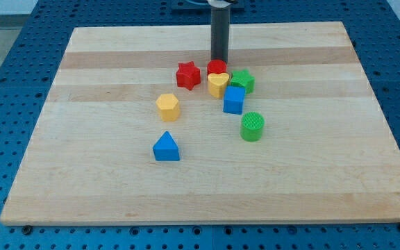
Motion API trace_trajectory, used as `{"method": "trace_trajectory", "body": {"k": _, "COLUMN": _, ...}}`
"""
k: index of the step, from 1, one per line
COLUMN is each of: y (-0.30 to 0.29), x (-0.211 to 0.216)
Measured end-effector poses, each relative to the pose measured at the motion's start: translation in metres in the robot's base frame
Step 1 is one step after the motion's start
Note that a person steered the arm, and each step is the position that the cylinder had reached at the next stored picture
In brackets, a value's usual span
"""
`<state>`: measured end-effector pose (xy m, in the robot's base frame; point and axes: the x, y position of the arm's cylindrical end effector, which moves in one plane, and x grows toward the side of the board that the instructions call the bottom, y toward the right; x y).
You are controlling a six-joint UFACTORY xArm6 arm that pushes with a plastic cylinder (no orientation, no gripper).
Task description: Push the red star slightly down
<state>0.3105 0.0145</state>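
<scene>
The red star (187,75) lies on the wooden board (103,173), above the middle. My tip (218,60) stands at the view's upper right of the star, apart from it, right behind a red round block (217,68). A yellow heart (218,85) sits just below that red block. A green star (242,81) lies to the right of the heart. A blue cube (234,100) sits below the two.
A yellow hexagon (168,106) lies below and left of the red star. A blue triangle (166,147) lies further down. A green cylinder (253,126) stands at the lower right of the cluster. A blue pegboard table (5,83) surrounds the board.
</scene>
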Motion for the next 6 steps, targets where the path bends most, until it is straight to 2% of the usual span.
{"method": "trace_trajectory", "body": {"k": 3, "y": -0.05, "x": -0.004}}
{"method": "trace_trajectory", "body": {"k": 6, "y": -0.084, "x": 0.018}}
